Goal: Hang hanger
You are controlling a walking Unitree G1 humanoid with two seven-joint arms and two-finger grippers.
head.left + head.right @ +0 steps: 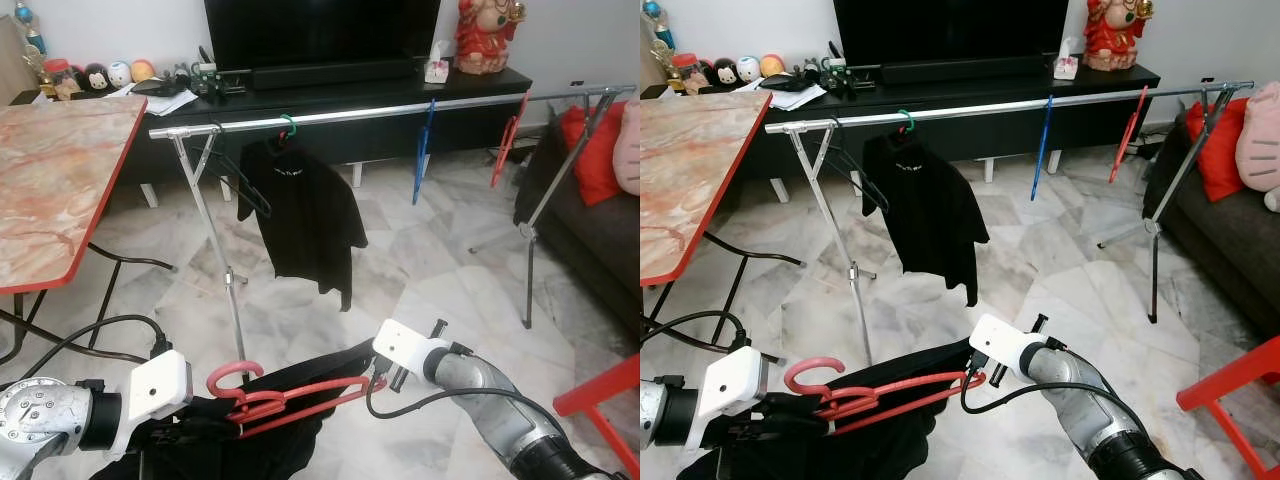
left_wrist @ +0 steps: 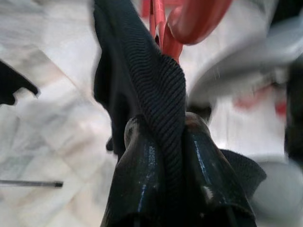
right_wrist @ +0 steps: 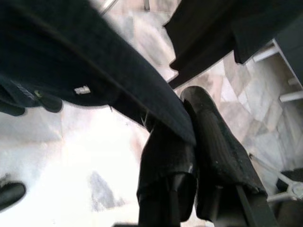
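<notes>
Red plastic hanger (image 1: 290, 400) held low at 6 o'clock, lying nearly flat, hook end (image 1: 232, 378) curling up toward 9 o'clock beside the left gripper (image 1: 215, 420), carrying a black garment (image 1: 300, 372) draped over and under it. Left gripper's fingers (image 2: 142, 184) pressed together on a ribbed black fold of that garment, right under the red hook. Right gripper (image 1: 378, 380) at the hanger's other end, toward 3 o'clock; fingers (image 3: 213, 142) closed on black cloth, an edge of the garment pinched between them. Cannot tell whether either gripper also touches the plastic itself.

Up at 12 o'clock, beyond the hanger, a silver clothes rail (image 1: 330, 112) on folding legs spanning the room. Hanging from it: a black T-shirt (image 1: 300, 215) on a green hook (image 1: 287, 126) near the middle, an empty black hanger (image 1: 235, 175) just at its 9 o'clock side, a blue hanger (image 1: 424, 150) toward 2 o'clock, and another red hanger (image 1: 507, 140) further along. Held hanger well below and in front of the rail, not touching it.

Behind the rail, a dark TV cabinet (image 1: 380, 95). At 9 o'clock, a marble-patterned table (image 1: 60, 180) with red edging. At 3 o'clock, a dark sofa (image 1: 590, 240) with a red cushion (image 1: 598, 150). Pale marble floor (image 1: 420, 260) under everything
</notes>
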